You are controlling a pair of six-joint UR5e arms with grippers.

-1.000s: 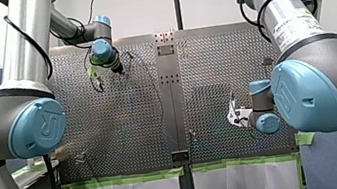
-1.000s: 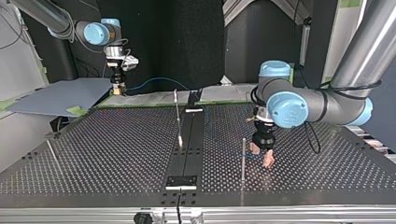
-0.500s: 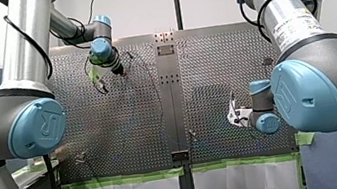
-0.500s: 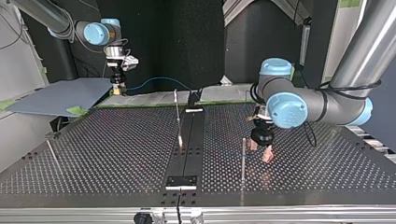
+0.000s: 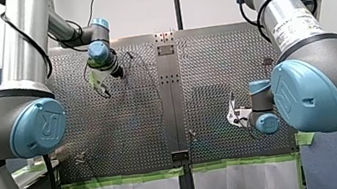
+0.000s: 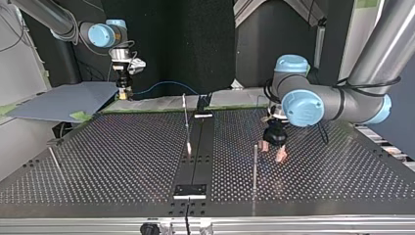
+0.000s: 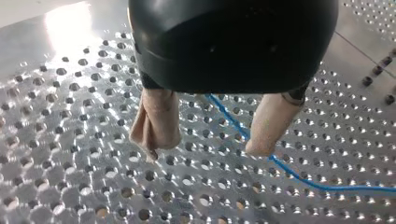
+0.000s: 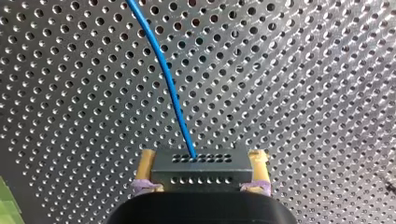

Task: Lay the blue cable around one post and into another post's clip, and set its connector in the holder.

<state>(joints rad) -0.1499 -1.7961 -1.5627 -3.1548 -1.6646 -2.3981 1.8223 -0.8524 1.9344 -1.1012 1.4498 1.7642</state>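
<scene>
While my right jaws grip the connector (image 8: 198,170), my left jaws (spread, empty) should pinch the blue cable (image 7: 233,123) squarely beside the post (image 6: 255,166).

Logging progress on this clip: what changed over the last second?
My left gripper drew slightly away from the near post, toward the top view's far side, open, with the cable between its fingers. Nothing was taken or let go. My right gripper stayed put, shut on the connector.
</scene>
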